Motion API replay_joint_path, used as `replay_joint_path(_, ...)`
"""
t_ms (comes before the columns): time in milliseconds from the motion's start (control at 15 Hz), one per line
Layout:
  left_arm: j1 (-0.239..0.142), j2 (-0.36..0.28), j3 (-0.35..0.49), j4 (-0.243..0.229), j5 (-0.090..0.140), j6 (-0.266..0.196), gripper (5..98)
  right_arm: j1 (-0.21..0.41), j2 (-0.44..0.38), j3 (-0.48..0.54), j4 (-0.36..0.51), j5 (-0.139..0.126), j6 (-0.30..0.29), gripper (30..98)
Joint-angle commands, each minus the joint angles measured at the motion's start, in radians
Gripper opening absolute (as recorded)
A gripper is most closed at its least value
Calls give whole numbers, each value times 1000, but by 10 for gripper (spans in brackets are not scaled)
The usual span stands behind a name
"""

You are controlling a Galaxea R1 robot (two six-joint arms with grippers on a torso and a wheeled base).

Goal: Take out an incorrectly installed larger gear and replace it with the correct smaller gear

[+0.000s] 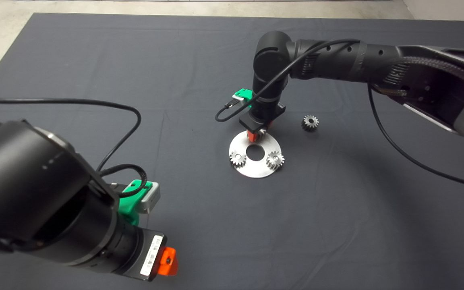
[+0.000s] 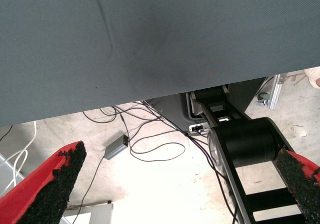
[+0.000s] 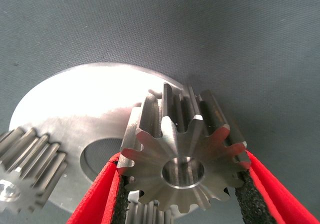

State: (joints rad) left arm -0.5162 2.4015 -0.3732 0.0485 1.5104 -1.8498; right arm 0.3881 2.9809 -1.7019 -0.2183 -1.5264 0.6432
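My right gripper [image 1: 256, 135] stands over the far side of the round steel plate [image 1: 256, 171] and is shut on the larger gear [image 3: 182, 159], a shiny gear with broad wedge teeth and a round bore. The red fingers [image 3: 97, 196] press its two sides. Whether the gear still touches the plate [image 3: 75, 114] cannot be told. The smaller gear [image 1: 309, 122] lies loose on the mat to the right of the plate. My left gripper [image 1: 169, 262] waits open at the lower left, and its wrist view shows only the mat's edge and the floor.
Two small gears [image 1: 238, 158] [image 1: 274, 160] sit on the plate either side of its centre hole [image 1: 255, 151]. One of them [image 3: 27, 171] shows beside the hole in the right wrist view. A black cable loops beside the right wrist.
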Motion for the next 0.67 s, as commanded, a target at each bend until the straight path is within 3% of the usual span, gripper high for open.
replay_joint_path(0,-18,-1,16,-16,-3,-6,981,99,2,10,-27,-89,-2,473)
replay_joint_path(600,-18,-1,16,-16,-3,-6,981,167,-19,7,30,-89,-4,473)
